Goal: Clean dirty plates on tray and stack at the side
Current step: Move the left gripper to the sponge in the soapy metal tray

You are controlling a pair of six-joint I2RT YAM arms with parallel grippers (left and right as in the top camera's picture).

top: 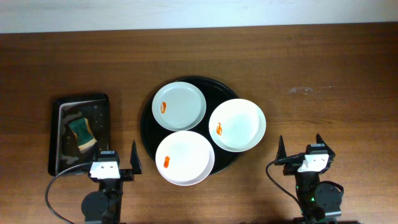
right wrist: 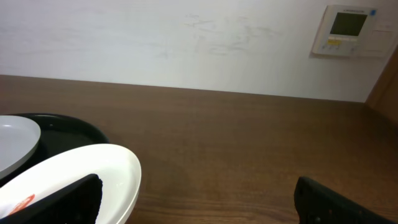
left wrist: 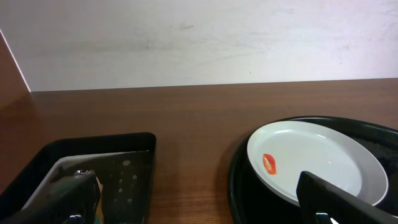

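The round black tray (top: pixel 145 124) sits mid-table with three dirty plates on it. A pale grey-green plate (top: pixel 179 106) lies at the back. A white plate (top: pixel 237 124) lies at the right and overhangs the rim. Another white plate (top: pixel 185 157) lies at the front. Each has a small orange smear. My left gripper (top: pixel 106 155) is open and empty, left of the tray. My right gripper (top: pixel 301 149) is open and empty, right of the tray. The left wrist view shows one smeared plate (left wrist: pixel 317 158) ahead of the open fingers (left wrist: pixel 196 211). The right wrist view shows the right white plate (right wrist: pixel 68 174) beside the open fingers (right wrist: pixel 202 208).
A smaller rectangular black tray (top: pixel 59 124) with a green and yellow sponge (top: pixel 82 134) lies at the left, in front of my left gripper; it also shows in the left wrist view (left wrist: pixel 124 162). A white wall runs along the table's far edge, with a control panel (right wrist: pixel 348 31) on it.
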